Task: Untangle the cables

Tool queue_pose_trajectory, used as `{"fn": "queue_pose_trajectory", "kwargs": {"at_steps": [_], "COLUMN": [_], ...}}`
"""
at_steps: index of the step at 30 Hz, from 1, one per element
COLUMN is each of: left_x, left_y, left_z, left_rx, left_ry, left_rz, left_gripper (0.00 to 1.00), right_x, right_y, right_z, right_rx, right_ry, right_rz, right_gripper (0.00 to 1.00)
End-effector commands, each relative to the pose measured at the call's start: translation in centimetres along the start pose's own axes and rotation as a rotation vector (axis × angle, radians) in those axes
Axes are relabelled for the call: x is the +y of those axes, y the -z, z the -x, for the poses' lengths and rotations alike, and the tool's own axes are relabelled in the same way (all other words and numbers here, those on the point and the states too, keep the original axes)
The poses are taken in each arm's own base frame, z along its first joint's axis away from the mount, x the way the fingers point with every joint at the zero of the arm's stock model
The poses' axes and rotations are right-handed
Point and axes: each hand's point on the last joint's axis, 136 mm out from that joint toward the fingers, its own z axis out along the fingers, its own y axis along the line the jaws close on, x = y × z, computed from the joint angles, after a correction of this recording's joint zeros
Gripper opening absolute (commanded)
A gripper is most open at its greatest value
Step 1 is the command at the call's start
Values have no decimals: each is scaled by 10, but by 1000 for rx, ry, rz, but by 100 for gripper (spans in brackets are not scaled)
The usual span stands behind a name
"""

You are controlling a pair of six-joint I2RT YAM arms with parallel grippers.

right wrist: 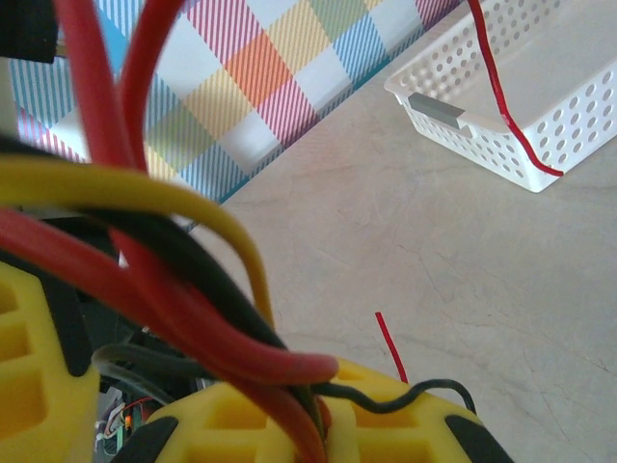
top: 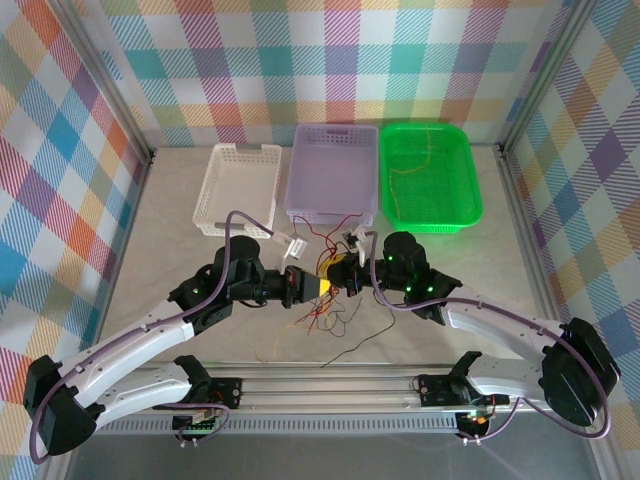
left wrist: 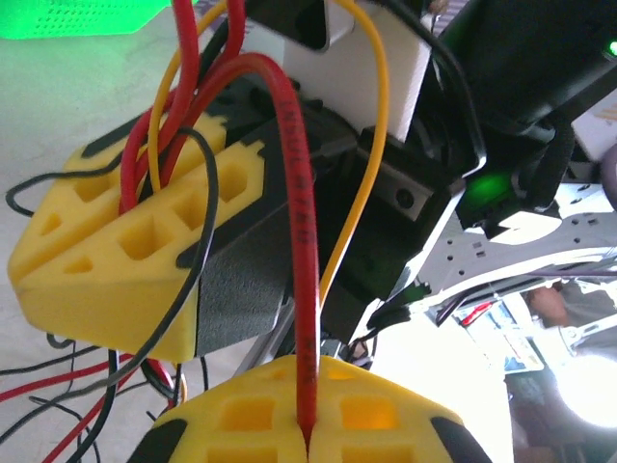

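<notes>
The cables (top: 330,318) sit at the middle of the table (top: 500,262), bunched between the two grippers. Their loose ends trail on the surface toward 6 o'clock. At 12 o'clock stand the baskets. The green basket (top: 430,222) holds a few thin strands, and the right wrist view shows a red strand (right wrist: 501,96) draped over the white basket (right wrist: 569,135).

The left gripper (left wrist: 308,436) has its jaws together on a single red cable (left wrist: 301,241), which runs straight up toward 12 o'clock in its own view. The right gripper (right wrist: 323,424) looks clamped on a cluster of red, black and yellow strands that cross over one another at its pads.

These strands look very light and limp, with smooth insulation, so they will likely slide through a loose pinch and snag on each other instead of resisting. A good hold is probably on one strand alone, close to the knot, as the left gripper has it. Pulling it slowly away from the clamped bunch should keep the crossings from tightening.
</notes>
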Motion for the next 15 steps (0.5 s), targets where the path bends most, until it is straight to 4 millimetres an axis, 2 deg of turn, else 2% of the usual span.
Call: {"fn": "queue_pose_trajectory", "kwargs": {"at_steps": [1,4,8,12,15], "left_x": [-9,1,22,30,32], "left_y": [7,9,7,4,1], "left_z": [8,11,12,13,14], "left_rx": [-33,-53,-52,-44,-23], "left_ry": [-42,-30,18,44,49], "left_rz": [7,74,183,222,241], "left_gripper": [0,0,0,0,0], "right_x": [5,-5,-23,-40,-42], "right_y": [0,0,13,36,51], "right_z": [13,9,11,18,21], "right_rx": [-14,6,4,-23,-36], "right_ry": [10,-11,-72,-108,-92], "right_rz": [13,-21,-78,-154,-186], "right_gripper": [0,0,26,50,58]}}
